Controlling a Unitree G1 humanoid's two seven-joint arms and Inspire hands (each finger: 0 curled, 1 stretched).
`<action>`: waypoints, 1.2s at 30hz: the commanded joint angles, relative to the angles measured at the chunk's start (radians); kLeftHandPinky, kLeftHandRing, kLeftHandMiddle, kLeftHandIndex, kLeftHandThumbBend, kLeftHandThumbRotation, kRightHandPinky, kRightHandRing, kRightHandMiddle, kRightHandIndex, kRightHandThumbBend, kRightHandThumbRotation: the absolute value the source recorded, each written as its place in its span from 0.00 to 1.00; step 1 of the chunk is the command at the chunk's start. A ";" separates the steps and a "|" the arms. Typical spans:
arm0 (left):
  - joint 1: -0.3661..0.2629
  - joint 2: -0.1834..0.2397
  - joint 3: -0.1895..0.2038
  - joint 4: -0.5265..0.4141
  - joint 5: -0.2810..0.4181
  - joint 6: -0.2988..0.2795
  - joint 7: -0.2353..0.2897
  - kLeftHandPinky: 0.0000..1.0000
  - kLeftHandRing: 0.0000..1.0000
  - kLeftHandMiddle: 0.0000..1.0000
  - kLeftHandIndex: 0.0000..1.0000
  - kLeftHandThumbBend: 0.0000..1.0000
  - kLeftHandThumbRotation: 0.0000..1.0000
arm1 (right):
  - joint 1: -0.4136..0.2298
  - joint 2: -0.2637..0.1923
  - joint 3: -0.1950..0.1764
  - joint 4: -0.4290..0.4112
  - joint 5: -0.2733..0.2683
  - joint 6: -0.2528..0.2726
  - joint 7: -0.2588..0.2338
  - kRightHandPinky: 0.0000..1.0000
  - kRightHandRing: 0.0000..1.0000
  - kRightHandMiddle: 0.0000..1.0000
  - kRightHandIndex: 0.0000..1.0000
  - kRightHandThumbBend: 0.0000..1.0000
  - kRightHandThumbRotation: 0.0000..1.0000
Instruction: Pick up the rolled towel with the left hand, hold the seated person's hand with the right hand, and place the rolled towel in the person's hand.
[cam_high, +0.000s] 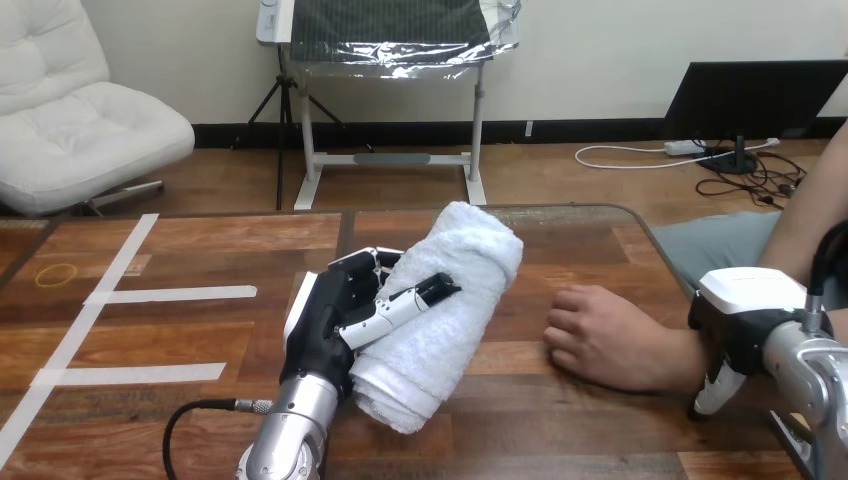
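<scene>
Okay: towel in left robot hand, handover not made yet

- Tabletop (560, 440): wood, with white tape strips (175, 294) at its left, well apart from the work.
- Rolled towel (455, 270): white, thick, lying diagonally at mid-table, far end up-right and near end down-left. Can't tell if it's clear of the tabletop.
- Handling call: it looks light, soft and squashy. Terry nap should grip well and nothing can break. The risks are the roll loosening or the ends sagging. Best hold is round the middle, across the roll axis, which is roughly where it's held.
- Person's hand (600, 340): flat on the tabletop, palm down, just right of the towel and not touching it. It likely needs turning palm up before the towel goes in.
- Left robot hand (325, 320): beside the towel's left flank, thumb over the top of the roll, fingers curled behind it. Closed on the towel.
- Right robot hand (745, 320): at the person's wrist, touching or just over it. Can't tell whether it grips.
- Small yellow ring (55, 272): far left, irrelevant.
</scene>
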 joint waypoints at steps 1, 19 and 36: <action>-0.115 -0.004 0.015 0.017 -0.016 0.003 0.000 0.28 0.32 0.38 0.44 0.88 0.23 | 0.012 0.002 -0.037 -0.035 0.047 -0.001 -0.012 0.09 0.20 0.32 0.34 0.65 0.00; -0.194 -0.014 0.044 0.131 -0.038 0.010 -0.010 0.28 0.33 0.39 0.45 0.84 0.18 | 0.069 -0.009 -0.132 -0.141 0.116 -0.029 -0.079 0.10 0.19 0.31 0.33 0.71 0.00; -0.257 -0.028 0.041 0.193 -0.029 0.022 0.013 0.27 0.33 0.39 0.45 0.81 0.16 | 0.079 -0.024 -0.165 -0.207 0.135 -0.027 -0.072 0.14 0.22 0.33 0.38 0.73 0.00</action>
